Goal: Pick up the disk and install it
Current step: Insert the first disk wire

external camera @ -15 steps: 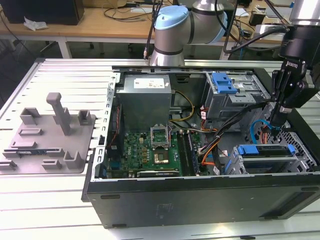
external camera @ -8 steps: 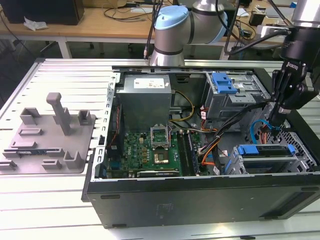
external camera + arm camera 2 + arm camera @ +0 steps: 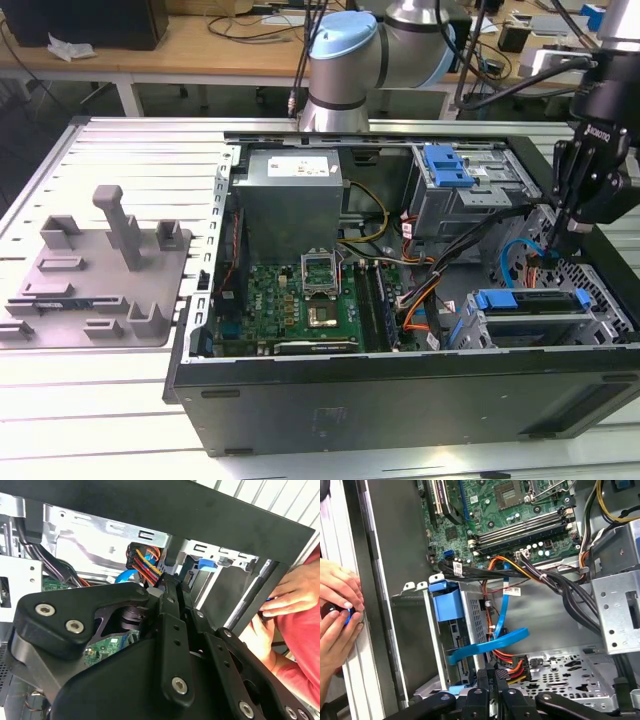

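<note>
The claw (image 3: pixel 552 246) (image 3: pixel 492 677) is seen closed, with something gripped, its tips beside a red-orange cable bundle (image 3: pixel 512 667) inside the case (image 3: pixel 400 400). The disk (image 3: pixel 528 300) (image 3: pixel 456 635) is seated in a cage (image 3: pixel 602 318) just beside it, at the exterior view's right. A blue object (image 3: pixel 348 616) in a person's hands (image 3: pixel 337 605) is mostly hidden.
</note>
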`<state>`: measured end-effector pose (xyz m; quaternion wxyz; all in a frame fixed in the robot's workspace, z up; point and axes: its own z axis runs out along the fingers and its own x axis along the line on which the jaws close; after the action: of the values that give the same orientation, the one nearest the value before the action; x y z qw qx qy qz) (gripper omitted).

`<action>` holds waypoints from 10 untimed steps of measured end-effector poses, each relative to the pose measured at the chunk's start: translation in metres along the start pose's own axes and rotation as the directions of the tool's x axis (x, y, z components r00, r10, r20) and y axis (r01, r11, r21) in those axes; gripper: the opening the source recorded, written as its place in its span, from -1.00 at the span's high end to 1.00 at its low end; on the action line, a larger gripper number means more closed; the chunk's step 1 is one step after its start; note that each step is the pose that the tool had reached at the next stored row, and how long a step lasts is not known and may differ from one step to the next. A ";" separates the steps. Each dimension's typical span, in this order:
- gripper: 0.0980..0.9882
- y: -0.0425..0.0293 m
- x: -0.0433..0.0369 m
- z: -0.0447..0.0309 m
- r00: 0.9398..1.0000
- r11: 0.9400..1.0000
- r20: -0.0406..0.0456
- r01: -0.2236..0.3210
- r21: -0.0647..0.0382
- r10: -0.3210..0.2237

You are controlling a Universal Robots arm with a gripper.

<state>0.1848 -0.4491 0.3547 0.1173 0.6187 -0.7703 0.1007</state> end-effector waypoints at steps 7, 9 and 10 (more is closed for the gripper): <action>0.84 0.0013 0.0174 0.0053 0.998 1.000 0.061 0.001 -0.004 0.000; 0.84 0.0003 0.0236 0.0073 0.997 1.000 0.077 0.002 -0.007 -0.001; 0.84 0.0002 0.0252 0.0077 0.997 1.000 0.081 0.002 -0.008 -0.001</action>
<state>0.1790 -0.4748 0.3550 0.0885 0.6224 -0.7743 0.0723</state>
